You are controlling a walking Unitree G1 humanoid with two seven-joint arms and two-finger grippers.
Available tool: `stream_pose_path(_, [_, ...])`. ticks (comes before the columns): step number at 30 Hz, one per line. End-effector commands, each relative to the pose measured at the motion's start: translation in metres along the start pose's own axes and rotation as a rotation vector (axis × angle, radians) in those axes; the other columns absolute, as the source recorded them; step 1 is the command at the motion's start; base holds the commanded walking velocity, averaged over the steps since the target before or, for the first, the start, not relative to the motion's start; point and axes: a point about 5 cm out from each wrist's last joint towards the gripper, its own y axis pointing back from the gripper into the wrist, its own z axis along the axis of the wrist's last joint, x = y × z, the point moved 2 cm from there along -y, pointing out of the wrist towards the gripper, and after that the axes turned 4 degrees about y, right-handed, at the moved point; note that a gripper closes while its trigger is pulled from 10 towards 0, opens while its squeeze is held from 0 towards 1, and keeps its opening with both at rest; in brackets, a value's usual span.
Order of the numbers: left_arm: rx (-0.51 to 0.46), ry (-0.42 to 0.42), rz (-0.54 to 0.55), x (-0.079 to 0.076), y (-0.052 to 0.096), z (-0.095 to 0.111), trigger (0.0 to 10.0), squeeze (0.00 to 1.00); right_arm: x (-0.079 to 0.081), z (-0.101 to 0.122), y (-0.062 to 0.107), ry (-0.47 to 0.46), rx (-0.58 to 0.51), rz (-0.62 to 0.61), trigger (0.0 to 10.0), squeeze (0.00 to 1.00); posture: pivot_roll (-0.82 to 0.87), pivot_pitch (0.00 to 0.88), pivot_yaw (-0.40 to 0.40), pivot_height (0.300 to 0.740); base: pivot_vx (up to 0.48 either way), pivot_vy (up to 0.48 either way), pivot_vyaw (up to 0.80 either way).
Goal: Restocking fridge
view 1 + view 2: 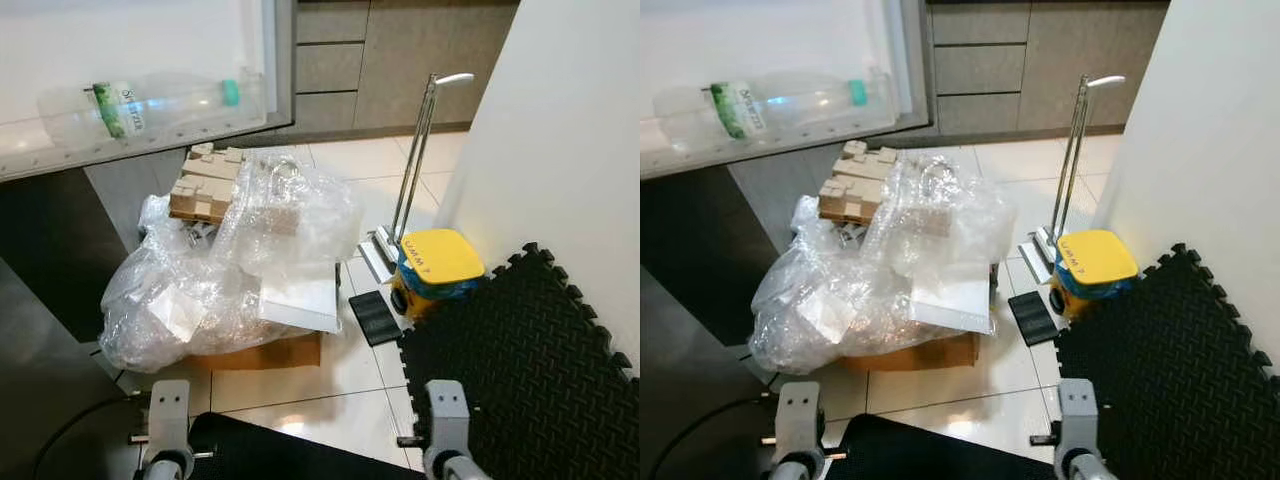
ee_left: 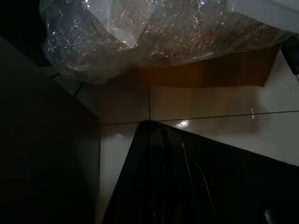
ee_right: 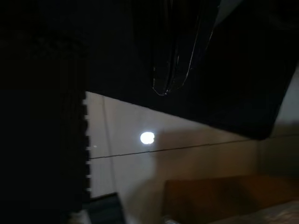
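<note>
My head looks down at a tiled floor (image 1: 330,385). Up at the left, the open fridge door (image 1: 150,60) has a shelf, and a clear water bottle (image 1: 140,105) with a green label and a green cap lies on its side in it. That is the only drink I can see for the fridge.

On the floor below the door sits a big heap of clear plastic wrap (image 1: 215,270). It lies on top of a flat brown cardboard box (image 1: 265,352). Tan cardboard pieces (image 1: 205,185) stick up at the back of the heap, and a white flat sheet (image 1: 300,300) rests on its right side. The heap is between me and the fridge.

To the right stands a yellow-topped bucket (image 1: 438,262) with a tall metal handle (image 1: 415,170) just behind it. A small black pad (image 1: 373,317) lies beside it. A black foam mat (image 1: 530,360) fills the right corner of the floor, next to a white wall (image 1: 570,150).

My two arms hang low at the bottom edge. My left wrist camera shows the wrap and the brown box from down low, much closer. My left gripper (image 2: 175,182) is dark, and I cannot tell if it is spread or pressed together. My right wrist camera is very dark. It shows the toothed edge of the mat and a bright spot on the tile. My right gripper (image 3: 175,56) is too dark to tell too.
</note>
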Motion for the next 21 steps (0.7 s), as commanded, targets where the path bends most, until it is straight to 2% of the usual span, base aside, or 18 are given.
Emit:
stream_pose_path(1, [0.021, 0.022, 0.017, 0.0035, 0.0042, -0.0079, 10.0, 0.00, -0.0008, -0.0058, 0.0020, -0.006, 0.016, -0.003, 10.0, 0.00, -0.09, 0.074, -0.022, 0.740, 0.000, 0.000, 0.00])
stream_pose_path(13, [0.017, 0.044, 0.002, 0.0013, 0.0063, -0.0099, 10.0, 0.00, -0.0010, -0.0038, 0.0014, 0.006, 0.013, 0.003, 10.0, 0.00, -0.09, 0.069, -0.026, 0.740, 0.000, 0.000, 0.00])
stream_pose_path(21, [0.013, 0.045, -0.008, 0.0005, 0.0061, -0.0090, 10.0, 0.00, -0.0009, -0.0058, 0.0021, 0.004, 0.017, 0.004, 10.0, 0.00, -0.09, 0.069, -0.022, 0.740, -0.300, 0.000, 0.00])
